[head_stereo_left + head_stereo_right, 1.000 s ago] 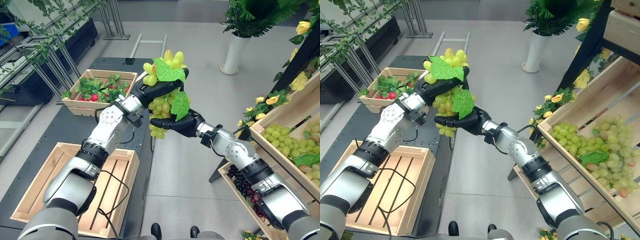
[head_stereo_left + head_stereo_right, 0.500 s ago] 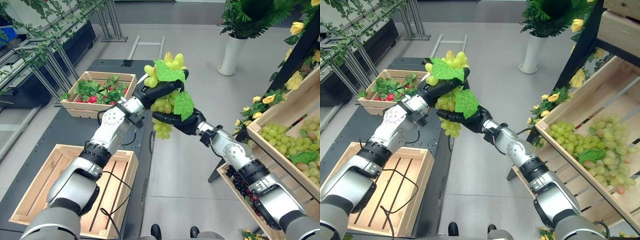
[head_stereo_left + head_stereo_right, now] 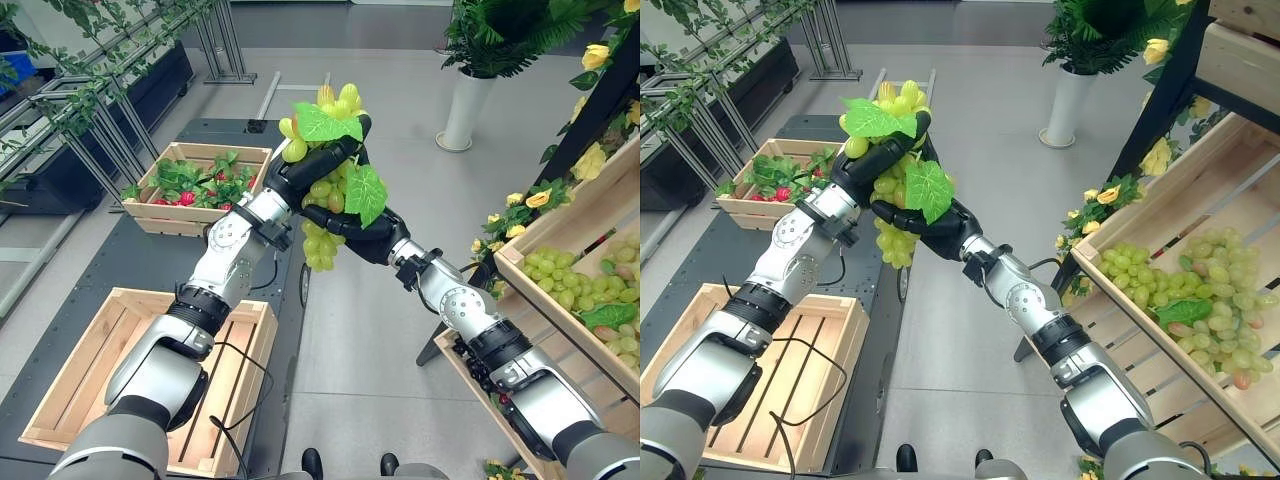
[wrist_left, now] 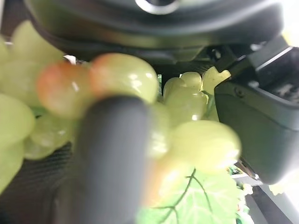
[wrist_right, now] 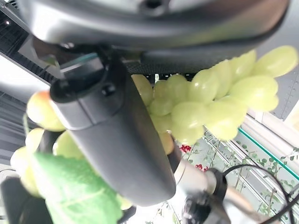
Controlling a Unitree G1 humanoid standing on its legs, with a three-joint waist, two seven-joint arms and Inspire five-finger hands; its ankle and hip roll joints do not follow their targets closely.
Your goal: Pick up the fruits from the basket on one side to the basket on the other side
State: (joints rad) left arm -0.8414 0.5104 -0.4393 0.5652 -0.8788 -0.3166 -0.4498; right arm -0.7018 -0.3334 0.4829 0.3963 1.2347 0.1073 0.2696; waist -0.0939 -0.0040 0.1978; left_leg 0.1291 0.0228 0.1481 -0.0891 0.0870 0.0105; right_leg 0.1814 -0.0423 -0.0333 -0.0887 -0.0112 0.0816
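Note:
A bunch of green grapes (image 3: 320,245) with two broad leaves hangs in mid-air over the floor, between the dark table and the shelves on the right. My left hand (image 3: 300,170) is curled round the top of the bunch, just under the upper leaf. My right hand (image 3: 368,240) is open around the bunch from the right side, lower down, behind the second leaf. In the left wrist view a finger (image 4: 112,154) crosses the grapes (image 4: 124,77). In the right wrist view the thumb (image 5: 121,140) lies across the grapes (image 5: 219,102).
An empty wooden crate (image 3: 100,340) sits on the dark table at lower left. Behind it stands a crate of red fruit and greens (image 3: 195,185). On the right, a slanted shelf crate holds green grapes (image 3: 570,280), with dark grapes (image 3: 480,365) below it. A white planter (image 3: 468,105) stands behind.
My left hand has carried the grape bunch a little up and to the left, toward the table side. Its grip on the bunch looks unchanged; my right hand is still open.

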